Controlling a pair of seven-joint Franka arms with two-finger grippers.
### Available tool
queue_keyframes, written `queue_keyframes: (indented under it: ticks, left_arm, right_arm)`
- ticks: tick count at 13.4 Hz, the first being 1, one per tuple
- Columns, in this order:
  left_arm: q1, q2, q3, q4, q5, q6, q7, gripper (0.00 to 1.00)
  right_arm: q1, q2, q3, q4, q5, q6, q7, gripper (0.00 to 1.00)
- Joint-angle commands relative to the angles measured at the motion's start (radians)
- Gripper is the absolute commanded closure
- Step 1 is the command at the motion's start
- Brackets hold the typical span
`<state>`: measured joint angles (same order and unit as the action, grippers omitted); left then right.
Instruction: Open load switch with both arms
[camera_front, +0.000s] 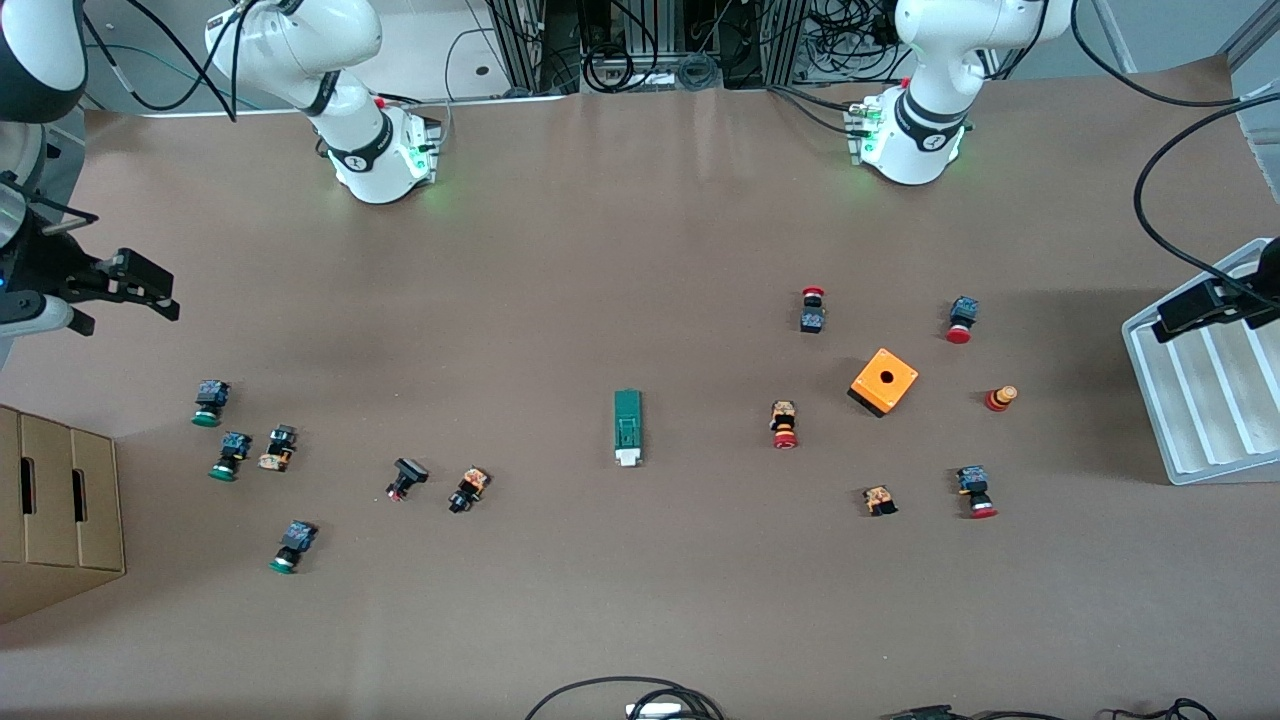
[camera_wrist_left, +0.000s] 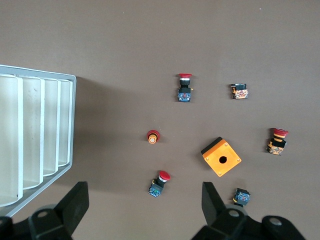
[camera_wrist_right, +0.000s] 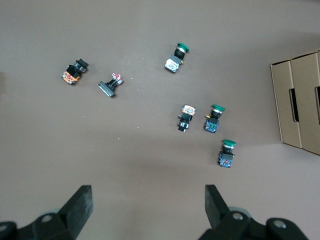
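Note:
The load switch (camera_front: 627, 427) is a narrow dark-green block with a white piece at the end nearer the front camera. It lies alone at the middle of the table and shows in neither wrist view. My right gripper (camera_front: 150, 285) hangs open and empty in the air at the right arm's end of the table, with bare table showing between its fingers (camera_wrist_right: 80, 207). At the left arm's end, my left gripper (camera_front: 1190, 305) hangs open and empty over the table beside the white tray (camera_front: 1210, 420). Far below its fingers (camera_wrist_left: 212, 202) lies a red-capped push-button (camera_wrist_left: 159, 183).
An orange box with a hole (camera_front: 884, 381) and several red-capped push-buttons lie toward the left arm's end. Green-capped push-buttons (camera_front: 210, 402) and other small parts lie toward the right arm's end. A cardboard box (camera_front: 55, 510) stands at that end, near the front camera.

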<state>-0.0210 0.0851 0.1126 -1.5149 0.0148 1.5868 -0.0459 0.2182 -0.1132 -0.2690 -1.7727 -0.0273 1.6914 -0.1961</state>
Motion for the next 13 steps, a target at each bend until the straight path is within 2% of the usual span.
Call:
queue_keyframes:
  ticks: [1, 9, 13]
  left_arm:
    - [0.003, 0.001, -0.004, 0.013, 0.007, 0.001, 0.004, 0.0]
    - [-0.011, 0.016, -0.014, 0.009, 0.007, 0.001, 0.001, 0.0]
    - [-0.022, 0.061, -0.019, 0.01, 0.005, 0.022, 0.008, 0.0]
  right_arm:
    - [0.016, 0.023, -0.001, 0.032, 0.017, -0.028, 0.021, 0.0]
    - [0.018, 0.03, -0.004, 0.033, 0.02, -0.013, 0.01, 0.0]
    - [0.02, 0.027, -0.004, 0.035, 0.021, -0.01, 0.01, 0.0]
